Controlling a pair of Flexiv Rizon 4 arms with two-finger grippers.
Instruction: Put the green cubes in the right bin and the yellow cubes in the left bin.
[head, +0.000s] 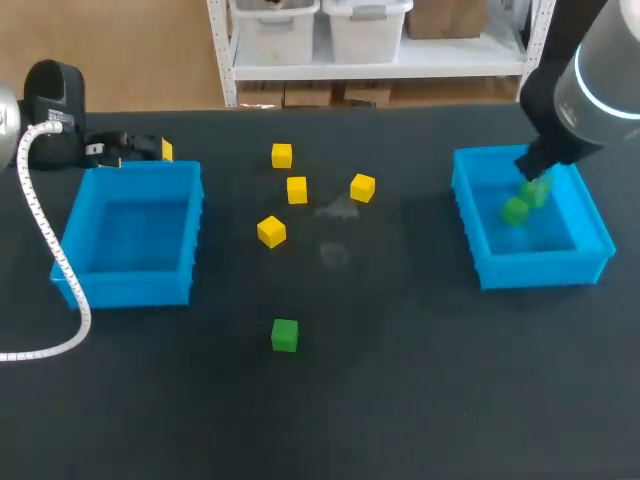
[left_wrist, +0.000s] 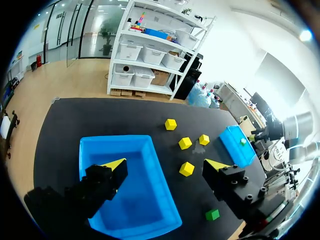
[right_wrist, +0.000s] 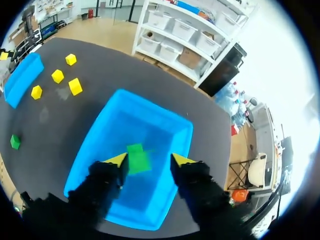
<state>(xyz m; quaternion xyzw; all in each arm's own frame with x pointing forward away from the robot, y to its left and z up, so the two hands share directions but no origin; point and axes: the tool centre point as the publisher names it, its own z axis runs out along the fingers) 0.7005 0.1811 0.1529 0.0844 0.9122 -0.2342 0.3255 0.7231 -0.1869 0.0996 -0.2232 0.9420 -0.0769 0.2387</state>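
One small green cube (right_wrist: 137, 157) sits between the spread fingers of my right hand (right_wrist: 149, 160), inside the walls of the right blue plastic bin (right_wrist: 150, 107). The hand is released, with a gap on one side of the cube. I cannot tell whether the cube has reached the bin floor. From above the green reads as two smeared patches, so I cannot say if another cube is in there.

A second green cube (head: 285, 335) lies on the dark bench (head: 400, 380), well away from that hand, and I judge it is left to fetch.

No yellow cube has gone in. All four (head: 282, 155) (head: 297, 189) (head: 363, 187) (head: 271, 231) lie ahead of my left hand (left_wrist: 165, 164), which hangs released and holds nothing over the bare left blue bin (left_wrist: 115, 140). I would call the job under halfway.
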